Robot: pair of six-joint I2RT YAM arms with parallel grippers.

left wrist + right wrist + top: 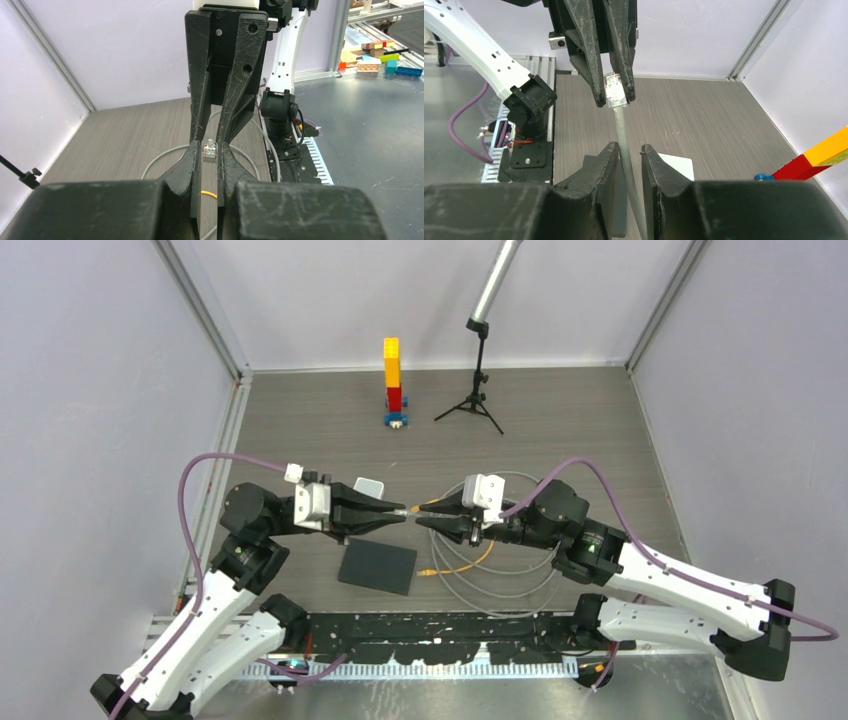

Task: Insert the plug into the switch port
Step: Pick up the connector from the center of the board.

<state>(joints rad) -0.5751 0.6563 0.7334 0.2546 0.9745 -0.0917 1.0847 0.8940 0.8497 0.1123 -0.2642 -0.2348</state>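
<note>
I see the left gripper (398,511) clenched on the plug (614,90). It pinches the clear connector from both sides and holds it above the table (560,430). The grey cable (623,125) goes from the plug roughly level across, between the fingers (606,160) of the right gripper (629,149). This claw is not clamped: its fingers stand on both sides of the cable, and a gap shows beside it. The two grippers are tip to tip. The white box (370,486) lies flat on the table, just behind the left gripper and near a dark pad (377,567). Its port I cannot see.
</note>
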